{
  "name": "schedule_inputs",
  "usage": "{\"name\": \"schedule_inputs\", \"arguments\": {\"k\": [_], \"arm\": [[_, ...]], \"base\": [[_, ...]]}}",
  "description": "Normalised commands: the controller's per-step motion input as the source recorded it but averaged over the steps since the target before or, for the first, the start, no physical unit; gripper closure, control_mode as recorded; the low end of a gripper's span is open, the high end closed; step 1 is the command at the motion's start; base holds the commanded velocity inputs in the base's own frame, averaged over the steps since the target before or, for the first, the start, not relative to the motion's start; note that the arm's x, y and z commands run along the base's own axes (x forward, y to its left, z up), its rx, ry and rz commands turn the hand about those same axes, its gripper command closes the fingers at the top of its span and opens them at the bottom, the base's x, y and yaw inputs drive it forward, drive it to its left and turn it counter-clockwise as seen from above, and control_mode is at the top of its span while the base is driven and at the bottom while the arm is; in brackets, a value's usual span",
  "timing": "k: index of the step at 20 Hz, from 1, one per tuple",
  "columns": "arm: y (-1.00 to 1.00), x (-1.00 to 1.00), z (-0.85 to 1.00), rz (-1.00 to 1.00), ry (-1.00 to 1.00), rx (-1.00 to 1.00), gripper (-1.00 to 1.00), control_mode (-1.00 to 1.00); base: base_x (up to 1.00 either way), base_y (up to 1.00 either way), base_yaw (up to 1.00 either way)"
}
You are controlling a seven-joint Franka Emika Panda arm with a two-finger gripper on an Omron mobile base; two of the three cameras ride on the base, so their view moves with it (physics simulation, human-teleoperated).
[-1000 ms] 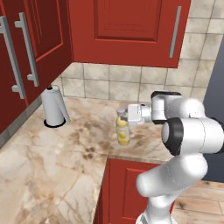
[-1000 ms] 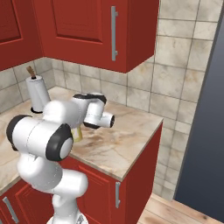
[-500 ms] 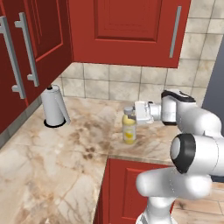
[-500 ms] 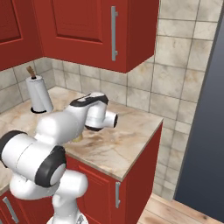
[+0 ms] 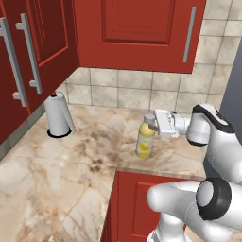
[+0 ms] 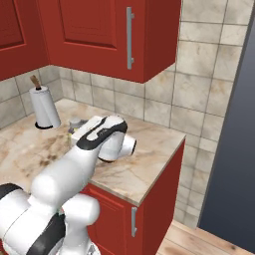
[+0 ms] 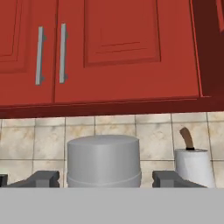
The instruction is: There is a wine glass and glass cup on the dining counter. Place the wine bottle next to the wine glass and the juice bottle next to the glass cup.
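Note:
The juice bottle, stubby, pale yellow with a grey cap, is upright over the marbled corner counter. My gripper reaches in from the right and is shut on the bottle's cap. The hand view has that grey cap close up, and a dark fingertip shows on each side of it. From the right base my own forearm covers most of the juice bottle. The wine bottle, the wine glass, the glass cup and the dining counter are out of view.
A paper towel roll stands at the back left of the counter, by the tiled wall. Red upper cabinets hang low overhead. The counter's front edge runs just before the bottle. A dark tall appliance stands to the right.
My hand has carried the juice bottle to the right along the counter, away from the paper towel roll. The jaws have kept the same width.

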Motion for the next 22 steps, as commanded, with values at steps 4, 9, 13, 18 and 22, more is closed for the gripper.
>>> {"name": "schedule_inputs", "arguments": {"k": [4, 9, 13, 18, 22], "arm": [[-0.18, -0.65, 0.27, 0.0, -0.04, 0.13, 1.0, -1.0], [-0.19, -0.59, 0.29, 0.0, -0.01, 0.01, 1.0, -1.0], [-0.17, -0.53, 0.3, 0.0, 0.0, 0.0, 1.0, -1.0], [-0.15, -0.43, 0.23, 0.0, 0.0, -0.03, 1.0, -1.0], [-0.06, -0.33, 0.1, 0.0, 0.0, -0.04, 1.0, -1.0]], "base": [[0.0, 0.0, 0.0], [0.0, 0.0, 0.0], [0.0, 0.0, 0.0], [0.0, 0.0, 0.0], [0.0, 0.0, 0.0]]}}
